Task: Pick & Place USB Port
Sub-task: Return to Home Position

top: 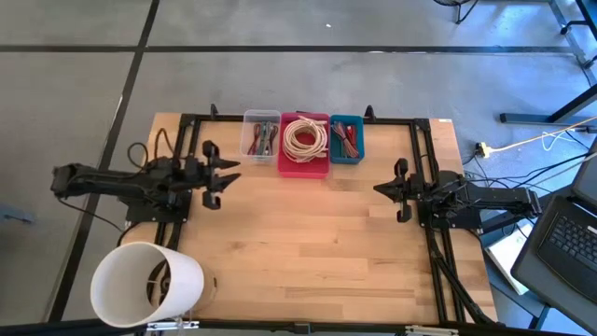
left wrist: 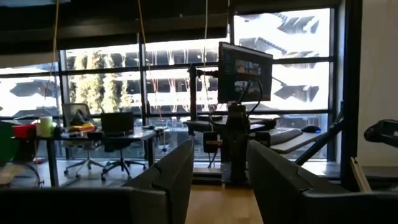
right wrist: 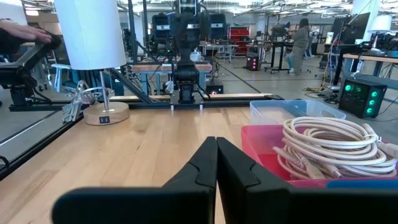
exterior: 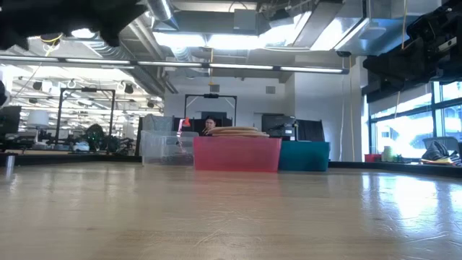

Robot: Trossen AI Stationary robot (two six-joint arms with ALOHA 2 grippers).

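Three bins (top: 303, 170) line the surface's (top: 308, 243) far edge, between my arms; left tool (top: 229, 177) spread, right tool (top: 381, 189) pressed together, both empty.

Left arm (top: 112, 182): dark, long and thin, built from chunky joints, by the left edge of the table (top: 308, 252).
Right arm (top: 485, 199): the same dark colour, by the table's right edge.
Left gripper (top: 227, 175): black, with a wide bar across it.
Left fingers (left wrist: 177, 171): two flat dark slabs with slanted tops.
Right gripper (top: 381, 189): black, same shape.
Right fingers (right wrist: 202, 165): dark, smooth, pointy like a wedge.
Cable (top: 140, 149): a thin black loop near the left arm.
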